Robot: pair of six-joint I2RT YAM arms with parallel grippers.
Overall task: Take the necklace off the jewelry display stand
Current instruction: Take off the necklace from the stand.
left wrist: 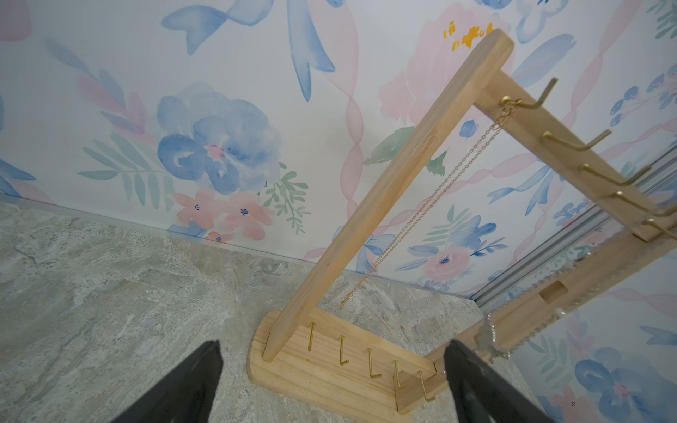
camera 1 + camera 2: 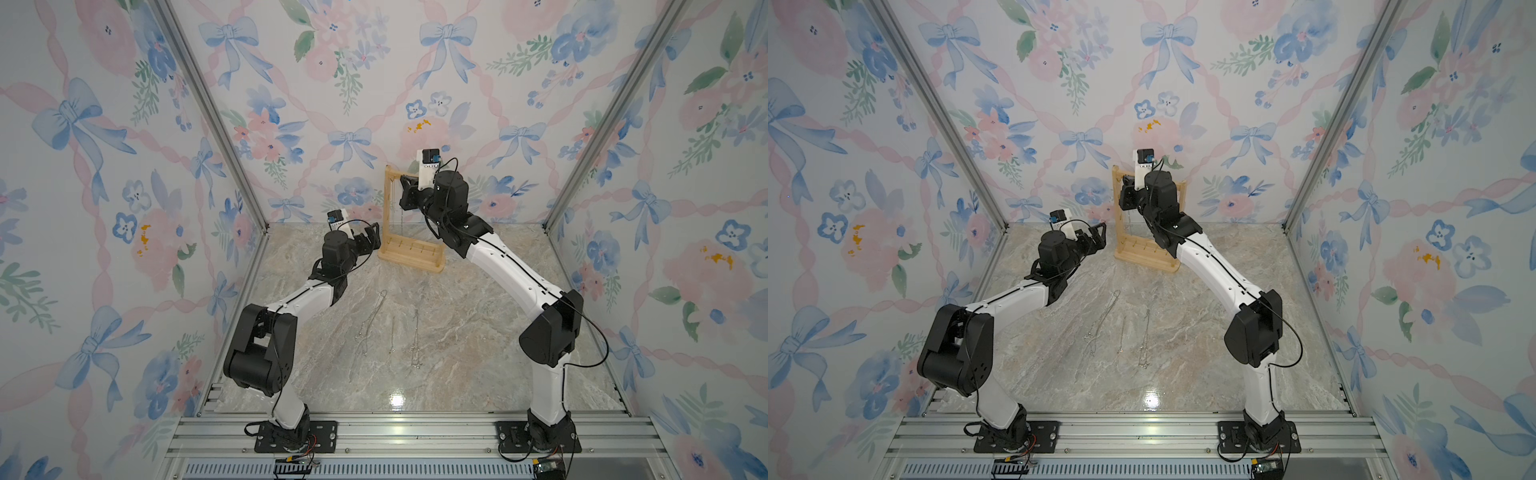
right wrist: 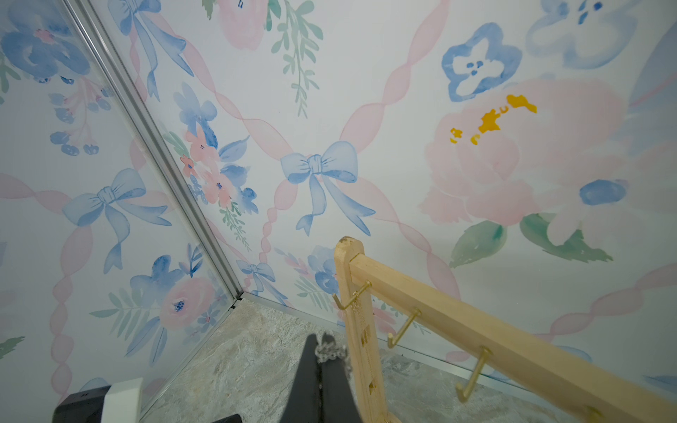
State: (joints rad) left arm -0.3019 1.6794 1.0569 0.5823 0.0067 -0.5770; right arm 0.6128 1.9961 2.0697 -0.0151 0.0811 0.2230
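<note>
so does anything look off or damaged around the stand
Only the stand: its post's top corner looks chipped, with dark specks, in the right wrist view. It stands upright, and the gold chain hangs straight from the end hook.

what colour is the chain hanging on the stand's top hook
Gold chain; best seen in left wrist view.

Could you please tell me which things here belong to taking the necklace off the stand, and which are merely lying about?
Belong to the job: jewelry display stand; gold necklace on its end hook; silver necklace pinched in the shut right gripper.
Lying about: three loose necklaces on the table; open left gripper, holding nothing.
</note>
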